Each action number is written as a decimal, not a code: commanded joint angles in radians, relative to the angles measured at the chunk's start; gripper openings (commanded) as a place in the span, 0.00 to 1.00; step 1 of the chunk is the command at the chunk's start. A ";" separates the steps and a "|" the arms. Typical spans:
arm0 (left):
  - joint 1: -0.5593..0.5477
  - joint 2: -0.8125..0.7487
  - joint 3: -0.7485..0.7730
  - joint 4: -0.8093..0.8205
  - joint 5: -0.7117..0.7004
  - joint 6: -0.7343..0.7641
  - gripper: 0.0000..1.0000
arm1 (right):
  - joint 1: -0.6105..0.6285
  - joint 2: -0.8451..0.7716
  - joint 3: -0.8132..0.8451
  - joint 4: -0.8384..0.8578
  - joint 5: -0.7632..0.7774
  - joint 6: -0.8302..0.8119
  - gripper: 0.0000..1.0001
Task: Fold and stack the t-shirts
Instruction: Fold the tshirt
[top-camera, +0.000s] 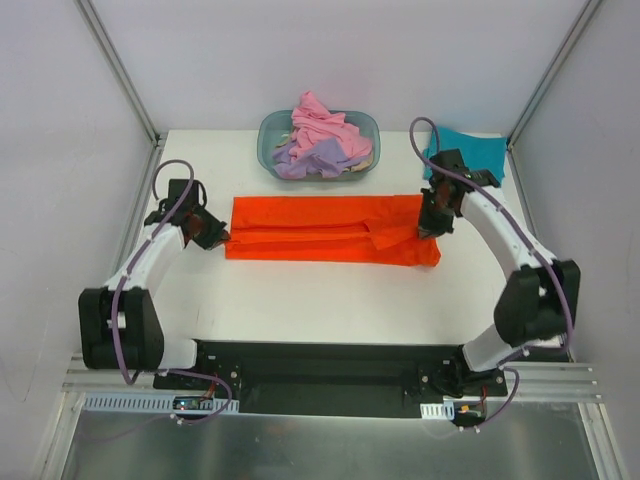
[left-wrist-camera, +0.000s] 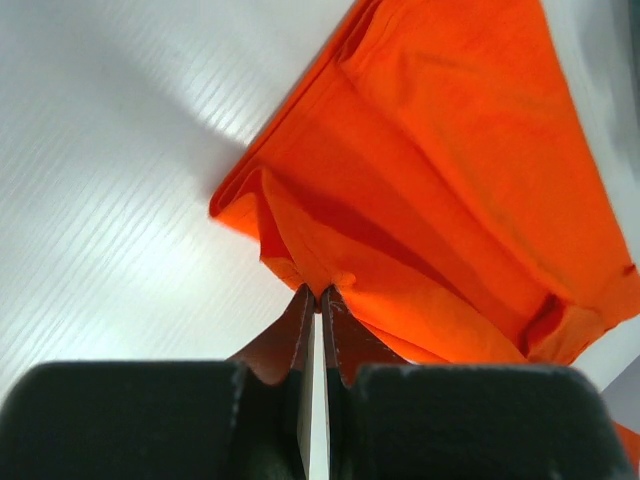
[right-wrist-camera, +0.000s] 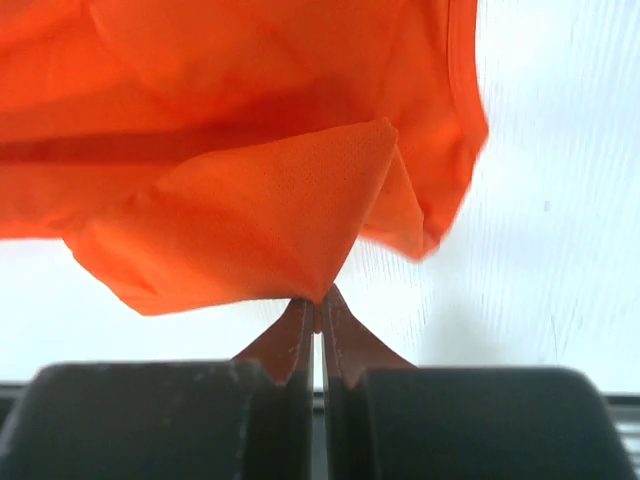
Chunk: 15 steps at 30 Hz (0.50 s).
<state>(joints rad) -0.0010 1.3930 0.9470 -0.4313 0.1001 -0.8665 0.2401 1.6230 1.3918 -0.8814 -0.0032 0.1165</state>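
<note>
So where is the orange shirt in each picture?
Top external: the orange t-shirt lies across the middle of the white table, left gripper at one end, right gripper at the other.
Left wrist: it fills the upper right, its edge pinched in the left gripper.
Right wrist: it fills the upper left, its edge pinched in the right gripper.
Shared landmark: the white table, in all three.

Soft matt orange t-shirt of fine knit cloth (the weave shows close up in the right wrist view), white desk with faintly ribbed, slightly glossy surface, translucent smooth plastic tub, matt teal t-shirt cloth
</note>
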 joint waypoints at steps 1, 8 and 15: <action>-0.008 -0.164 -0.129 -0.014 0.009 0.027 0.00 | 0.028 -0.237 -0.169 -0.086 -0.063 0.015 0.00; -0.008 -0.354 -0.310 -0.035 0.017 0.009 0.00 | 0.103 -0.446 -0.404 -0.136 -0.158 0.095 0.01; -0.008 -0.398 -0.315 -0.058 -0.023 0.009 0.00 | 0.108 -0.476 -0.410 -0.099 -0.167 0.109 0.01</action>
<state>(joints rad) -0.0010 0.9993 0.6128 -0.4816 0.1146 -0.8604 0.3435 1.1641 0.9440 -1.0004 -0.1497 0.2020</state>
